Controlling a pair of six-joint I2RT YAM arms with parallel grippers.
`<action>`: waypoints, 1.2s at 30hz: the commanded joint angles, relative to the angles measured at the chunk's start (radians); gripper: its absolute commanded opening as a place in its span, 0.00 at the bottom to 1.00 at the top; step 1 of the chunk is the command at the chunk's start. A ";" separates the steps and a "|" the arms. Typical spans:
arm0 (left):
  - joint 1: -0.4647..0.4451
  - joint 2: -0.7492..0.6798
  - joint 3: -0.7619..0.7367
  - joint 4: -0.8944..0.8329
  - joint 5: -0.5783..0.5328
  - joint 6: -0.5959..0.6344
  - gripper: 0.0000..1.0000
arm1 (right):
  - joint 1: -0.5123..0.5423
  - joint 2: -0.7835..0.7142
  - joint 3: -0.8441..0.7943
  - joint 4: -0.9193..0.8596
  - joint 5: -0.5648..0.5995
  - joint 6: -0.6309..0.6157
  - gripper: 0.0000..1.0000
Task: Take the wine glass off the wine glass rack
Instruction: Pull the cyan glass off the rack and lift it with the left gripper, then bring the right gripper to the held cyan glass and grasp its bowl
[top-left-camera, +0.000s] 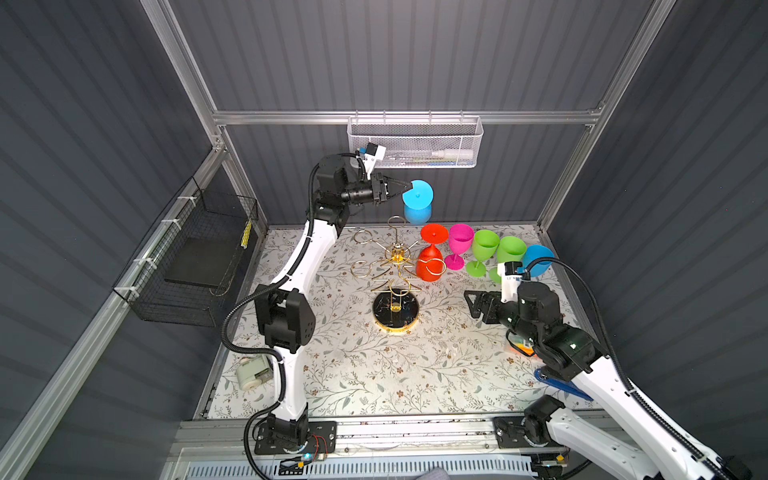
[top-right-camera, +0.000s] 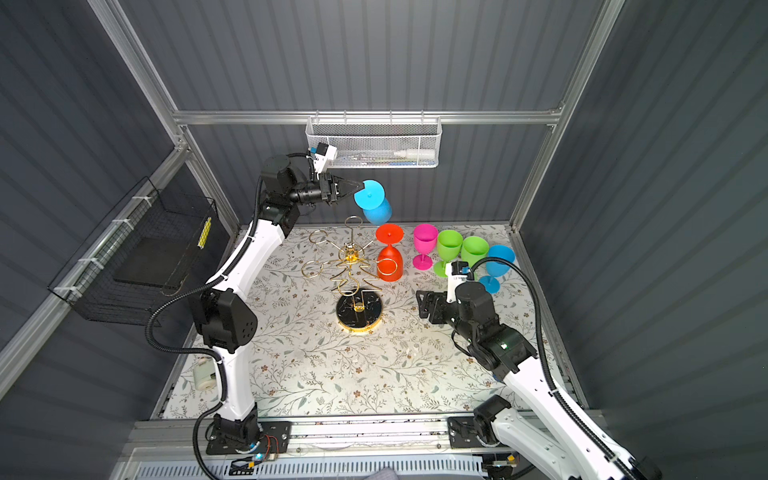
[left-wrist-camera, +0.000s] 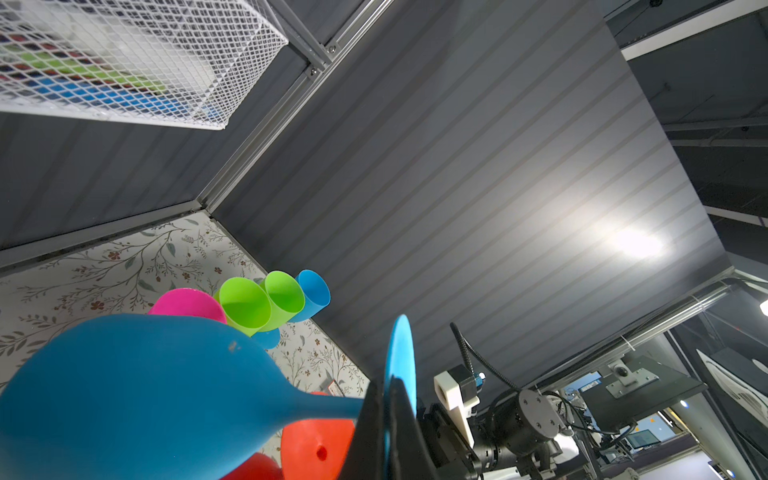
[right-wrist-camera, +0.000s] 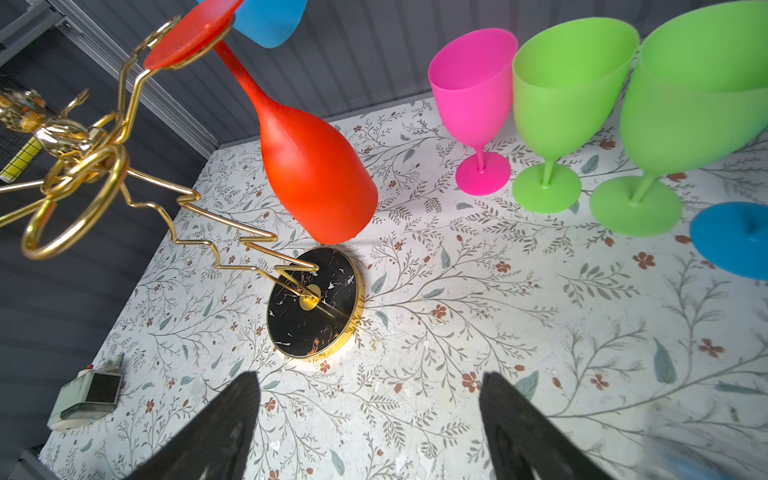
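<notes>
The gold wire wine glass rack (top-left-camera: 397, 259) (top-right-camera: 351, 257) stands mid-table on its round black base (right-wrist-camera: 311, 303). A red wine glass (top-left-camera: 431, 266) (right-wrist-camera: 316, 174) hangs upside down from one of its loops. My left gripper (top-left-camera: 405, 185) (left-wrist-camera: 386, 384) is shut on the foot disc of a blue wine glass (top-left-camera: 417, 199) (left-wrist-camera: 145, 386). It holds this glass bowl-down in the air behind and above the rack, clear of the wires. My right gripper (top-left-camera: 469, 303) (right-wrist-camera: 368, 376) is open and empty, high over the table to the right of the base.
A pink glass (top-left-camera: 460, 241), two green glasses (top-left-camera: 486, 247) and another blue one (top-left-camera: 538, 257) stand upright at the back right. A white mesh basket (top-left-camera: 415, 141) hangs on the back wall, a black wire basket (top-left-camera: 195, 257) on the left wall. A small device (top-left-camera: 253, 372) lies front left.
</notes>
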 joint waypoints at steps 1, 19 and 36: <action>0.001 0.009 0.044 0.129 0.001 -0.088 0.00 | 0.004 -0.019 0.056 -0.009 0.050 -0.063 0.85; 0.062 -0.056 -0.002 0.630 0.022 -0.568 0.00 | 0.005 -0.005 0.225 0.193 0.010 -0.385 0.88; 0.065 -0.161 -0.200 1.064 0.017 -0.976 0.00 | 0.005 0.269 0.484 0.412 -0.255 -0.747 0.99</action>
